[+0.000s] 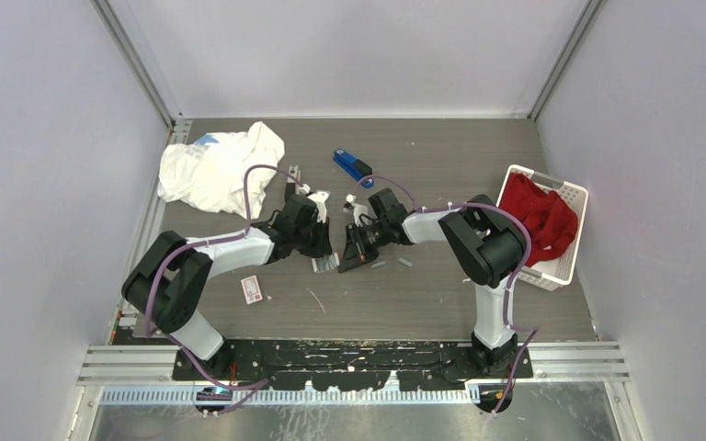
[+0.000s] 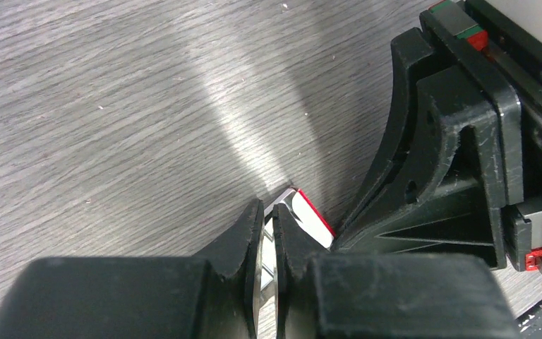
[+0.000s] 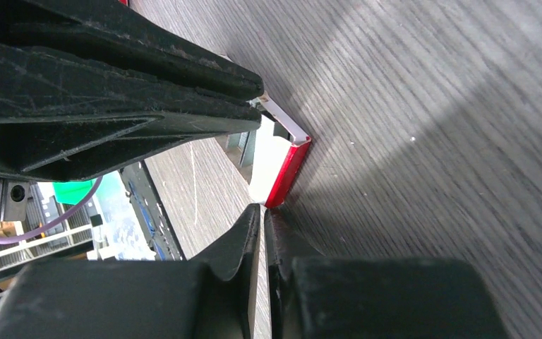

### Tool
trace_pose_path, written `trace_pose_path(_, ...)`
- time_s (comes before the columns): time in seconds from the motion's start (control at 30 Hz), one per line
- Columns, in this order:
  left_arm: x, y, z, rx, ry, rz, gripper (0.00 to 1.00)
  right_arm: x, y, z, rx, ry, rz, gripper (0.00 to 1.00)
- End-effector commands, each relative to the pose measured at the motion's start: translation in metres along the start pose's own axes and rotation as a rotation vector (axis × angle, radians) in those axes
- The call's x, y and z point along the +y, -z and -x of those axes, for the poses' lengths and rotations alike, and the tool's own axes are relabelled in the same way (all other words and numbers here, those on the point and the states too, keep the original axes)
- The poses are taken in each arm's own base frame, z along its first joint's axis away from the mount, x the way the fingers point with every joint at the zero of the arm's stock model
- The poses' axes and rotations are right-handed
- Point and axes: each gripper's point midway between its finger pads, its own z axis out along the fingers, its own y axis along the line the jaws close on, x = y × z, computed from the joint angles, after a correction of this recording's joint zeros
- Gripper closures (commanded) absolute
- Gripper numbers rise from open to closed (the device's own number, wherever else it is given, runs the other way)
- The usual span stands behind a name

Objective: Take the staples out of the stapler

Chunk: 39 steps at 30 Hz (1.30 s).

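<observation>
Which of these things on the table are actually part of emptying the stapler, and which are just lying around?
Job: red-edged box of staples pinched in left tool, right tool at its edge; loose staples.
Lying about: blue stapler, white cloth, basket with red cloth, white-and-red box.

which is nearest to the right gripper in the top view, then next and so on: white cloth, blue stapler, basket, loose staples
1. staples, on the table just right of the right gripper
2. blue stapler, behind it toward the back
3. white cloth, back left
4. basket, far right edge
</observation>
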Motion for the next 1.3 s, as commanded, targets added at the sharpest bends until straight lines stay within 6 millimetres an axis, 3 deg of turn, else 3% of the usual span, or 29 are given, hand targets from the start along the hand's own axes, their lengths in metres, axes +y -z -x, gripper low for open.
trace_pose_path(0.0,-0.014,0.010,0.023,-0.072,-0.028,-0.056,0.90,-0.009,-0.002,0.008,-0.019,0.037,-0.042,0.86)
trace_pose_path(0.2,-0.014,0.011,0.025,-0.082,-0.028,-0.055,0.90,-0.005,0.001,0.012,-0.027,0.049,-0.027,0.84)
trace_pose_path(0.53,-0.008,0.058,0.045,-0.268,-0.022,-0.007,0.86,0.020,0.026,0.031,-0.071,0.179,0.018,0.71)
trace_pose_path(0.7,0.005,0.085,0.028,-0.333,0.034,0.031,0.70,0.032,0.040,0.044,-0.101,0.289,-0.016,0.60)
trace_pose_path(0.8,0.014,0.097,0.011,-0.345,0.069,0.048,0.62,0.030,0.046,0.056,-0.109,0.388,-0.121,0.51)
trace_pose_path(0.97,0.030,0.108,-0.009,-0.345,0.111,0.107,0.60,0.035,0.029,0.065,-0.085,0.594,-0.328,0.32)
trace_pose_path(1.1,0.037,0.111,-0.015,-0.350,0.131,0.136,0.58,0.030,0.015,0.071,-0.065,0.659,-0.450,0.30)
trace_pose_path(1.27,0.040,0.109,-0.019,-0.347,0.137,0.143,0.58,0.024,0.012,0.079,-0.075,0.682,-0.530,0.31)
